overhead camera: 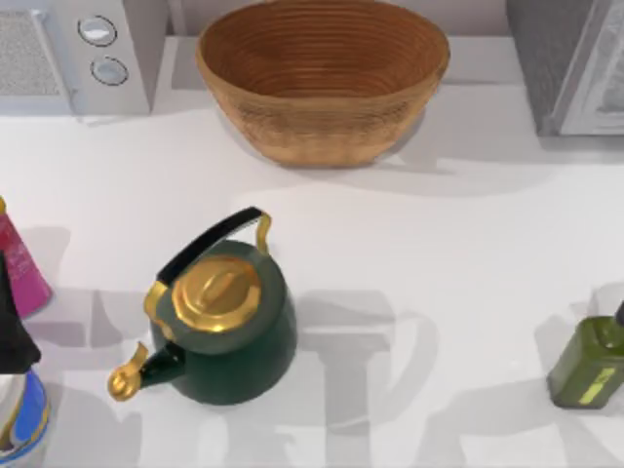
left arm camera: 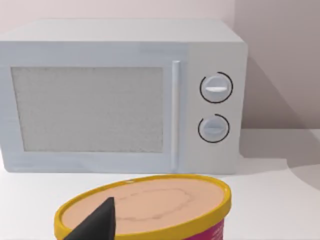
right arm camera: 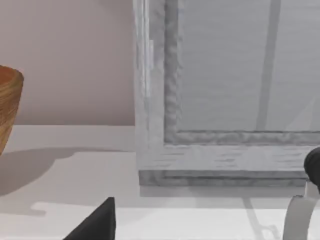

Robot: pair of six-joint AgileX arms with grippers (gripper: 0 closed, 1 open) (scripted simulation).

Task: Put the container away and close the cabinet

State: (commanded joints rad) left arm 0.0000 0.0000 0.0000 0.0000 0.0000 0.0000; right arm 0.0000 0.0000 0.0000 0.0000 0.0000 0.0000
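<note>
Top view: the green kettle stands mid-desk, with the cabinet at the far right.

Left wrist view: your left end effector is by a yellow-rimmed tub, facing the microwave. You cannot tell its grip.

Right wrist view: your right end effector faces the cabinet and looks the nearer arm. Again you cannot tell its grip.

You cannot tell where the container lies.

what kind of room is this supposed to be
Most likely a kitchen counter, in simulation: a white microwave at the back, a dark green kettle with a gold lid, and a woven basket on the white worktop.
</note>
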